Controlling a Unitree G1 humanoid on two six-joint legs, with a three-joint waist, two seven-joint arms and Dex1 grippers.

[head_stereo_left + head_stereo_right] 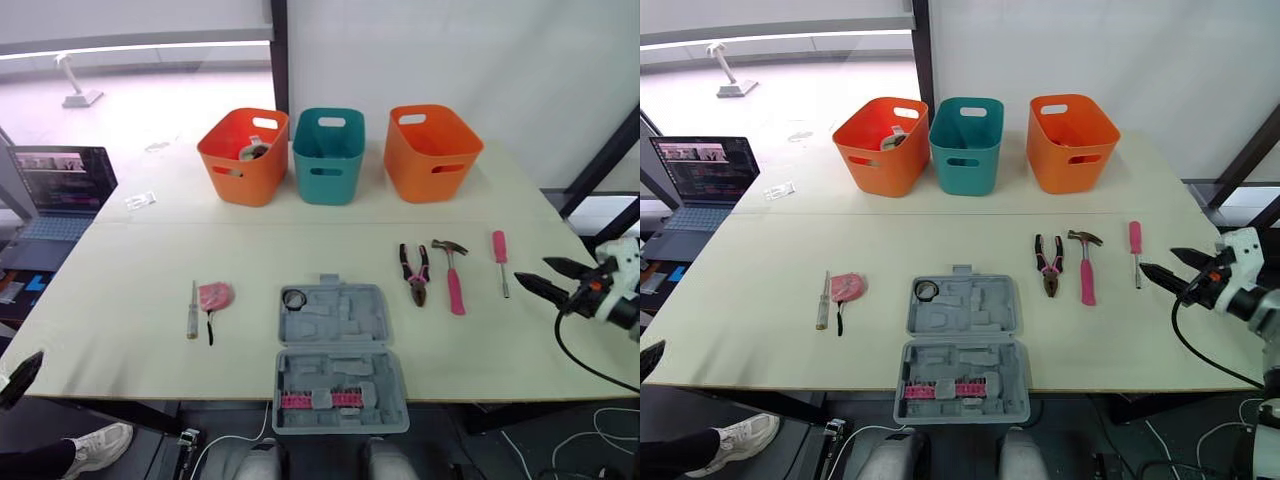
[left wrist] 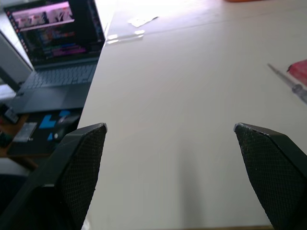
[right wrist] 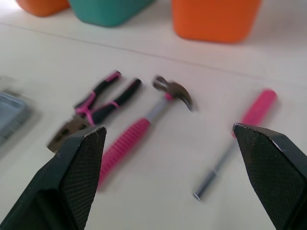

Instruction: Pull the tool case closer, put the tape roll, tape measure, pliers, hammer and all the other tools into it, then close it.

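We see the case [image 1: 340, 315] lying open at the middle of the table's [image 1: 120, 270] near edge, one half farther from us and one half nearer. The tape roll [image 1: 294, 298] sits in the left corner of the far half. A row of pink bits [image 1: 322, 400] lies in the near half.

To the right of the case lie the pliers [image 1: 415, 273], the hammer [image 1: 453, 275] and the pink screwdriver [image 1: 499, 258]. They are side by side, apart from one another, with only the hammer's handle pointing towards us. To the left of the case the tape measure [image 1: 215, 296] lies just beside the clear screwdriver [image 1: 192, 312].

Our right gripper [image 1: 532, 270] hovers over the table's right edge, near the pink screwdriver, with its fingers spread apart and nothing between them. Our left gripper [image 2: 168, 127] is at the table's near left corner, also spread wide and empty.

Along the far side stand an orange bin [image 1: 245, 155], a teal bin [image 1: 328, 155] and a second orange bin [image 1: 432, 150]. The first two touch, and the third stands a little apart. A laptop [image 1: 55, 190] sits open beyond the table's left edge.
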